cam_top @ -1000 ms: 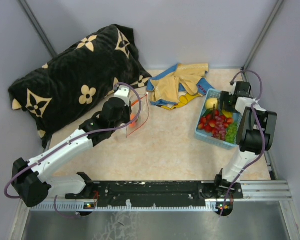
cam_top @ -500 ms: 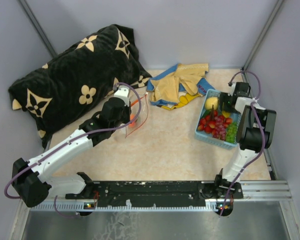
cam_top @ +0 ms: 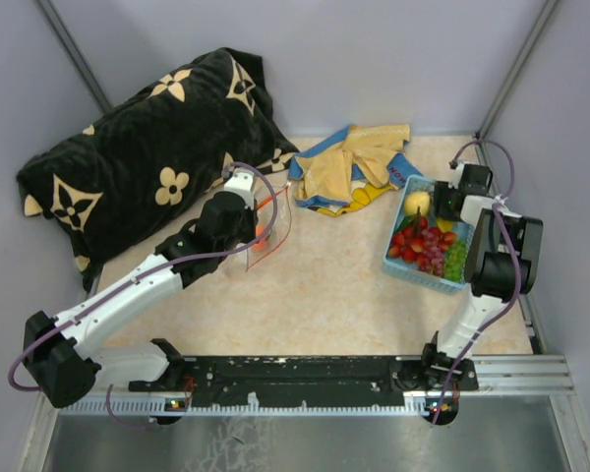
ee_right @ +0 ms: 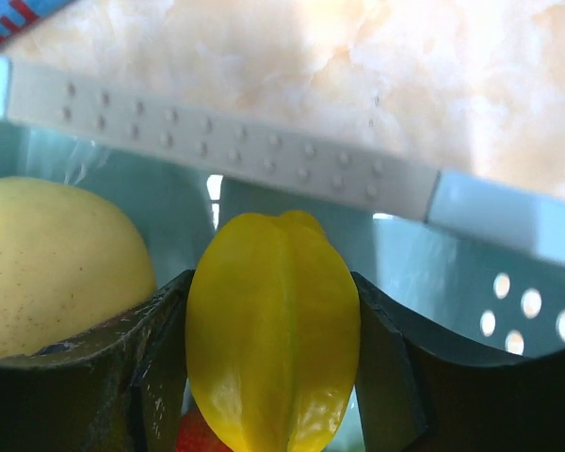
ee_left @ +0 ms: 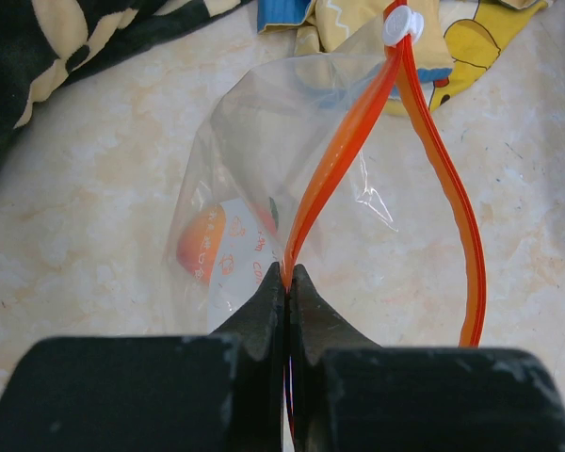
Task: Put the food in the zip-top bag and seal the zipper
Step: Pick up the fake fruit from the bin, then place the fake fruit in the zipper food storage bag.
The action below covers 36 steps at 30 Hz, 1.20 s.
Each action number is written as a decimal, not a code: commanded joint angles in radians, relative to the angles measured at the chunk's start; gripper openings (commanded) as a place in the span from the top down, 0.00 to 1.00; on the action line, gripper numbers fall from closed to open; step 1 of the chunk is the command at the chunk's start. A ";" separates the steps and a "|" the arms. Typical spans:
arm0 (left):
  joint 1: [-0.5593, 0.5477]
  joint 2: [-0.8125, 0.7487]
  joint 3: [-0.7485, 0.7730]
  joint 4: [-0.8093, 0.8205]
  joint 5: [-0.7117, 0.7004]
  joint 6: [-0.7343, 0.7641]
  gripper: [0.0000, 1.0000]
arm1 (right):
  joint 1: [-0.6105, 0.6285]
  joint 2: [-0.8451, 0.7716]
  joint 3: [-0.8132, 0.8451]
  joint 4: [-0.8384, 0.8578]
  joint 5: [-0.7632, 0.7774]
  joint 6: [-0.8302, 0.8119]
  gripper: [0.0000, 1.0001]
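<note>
The clear zip-top bag (ee_left: 264, 151) is held up by its zipper with its mouth open and an orange fruit (ee_left: 200, 243) inside. My left gripper (ee_left: 287, 278) is shut on the near side of the red-orange zipper (ee_left: 344, 151); the white tip (ee_left: 402, 25) sits at the far end. In the top view the left gripper (cam_top: 244, 211) holds the bag (cam_top: 271, 226) near the dark pillow. My right gripper (ee_right: 273, 311) is shut on a ridged yellow fruit (ee_right: 273, 330) in the light-blue basket (cam_top: 398, 258), beside a pale pear (ee_right: 52, 264). Red berries (cam_top: 413, 239), purple and green grapes (cam_top: 455, 261) fill the basket.
A black pillow with cream flowers (cam_top: 147, 147) lies at the back left. A yellow-and-blue cloth (cam_top: 354, 167) lies at the back middle, between bag and basket. Grey walls close the back and sides. The basket stands near the right wall.
The right gripper has shifted slightly toward the back over the basket. The left arm and the bag have not moved.
</note>
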 commanded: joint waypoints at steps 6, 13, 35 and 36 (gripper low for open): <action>0.005 -0.035 0.002 -0.001 -0.002 -0.007 1.00 | -0.008 -0.237 -0.103 0.019 0.072 0.051 0.61; 0.005 -0.037 0.008 0.018 0.023 0.006 1.00 | -0.007 -0.387 -0.142 -0.013 0.118 0.083 0.64; 0.005 -0.066 -0.010 0.105 0.125 0.103 1.00 | 0.336 -0.739 -0.085 -0.267 -0.044 0.469 0.65; 0.005 -0.063 -0.010 0.109 0.133 0.100 1.00 | 0.365 -0.744 -0.072 -0.276 -0.044 0.487 0.65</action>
